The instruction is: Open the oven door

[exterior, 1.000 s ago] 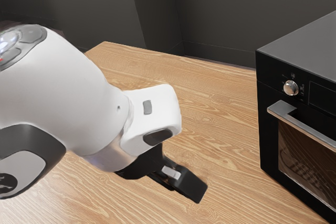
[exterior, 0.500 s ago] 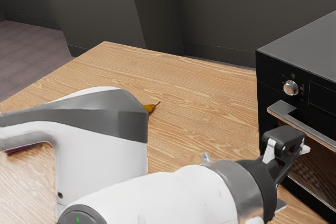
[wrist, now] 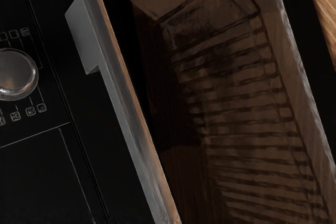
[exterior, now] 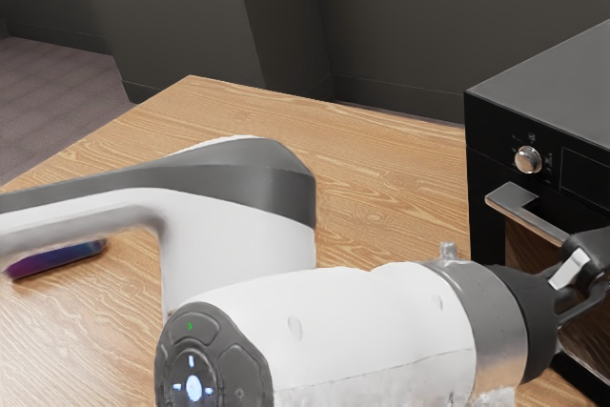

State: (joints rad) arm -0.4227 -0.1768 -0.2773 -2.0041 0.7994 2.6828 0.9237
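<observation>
At the exterior view's right edge, my gripper (exterior: 538,314) is in front of the oven door, close to the handle, its far end cut off by the view's edge. The black oven (exterior: 486,178) has a silver bar handle (exterior: 526,213) across the top of its door, and the gripper covers part of the bar. In the wrist view the handle (wrist: 128,114) runs slantwise beside the dark glass door (wrist: 231,103), which looks closed. Whether anything touches the handle cannot be seen.
A round silver knob (exterior: 527,160) sits above the handle; in the wrist view the knob (wrist: 16,74) is beside printed symbols. A purple-blue object (exterior: 59,259) lies on the wooden table (exterior: 381,169), partly behind the arm, at the exterior view's left.
My arm has swung from over the table to the oven, and in the last half second moved farther toward the exterior view's right, alongside the handle. The oven has not moved.
</observation>
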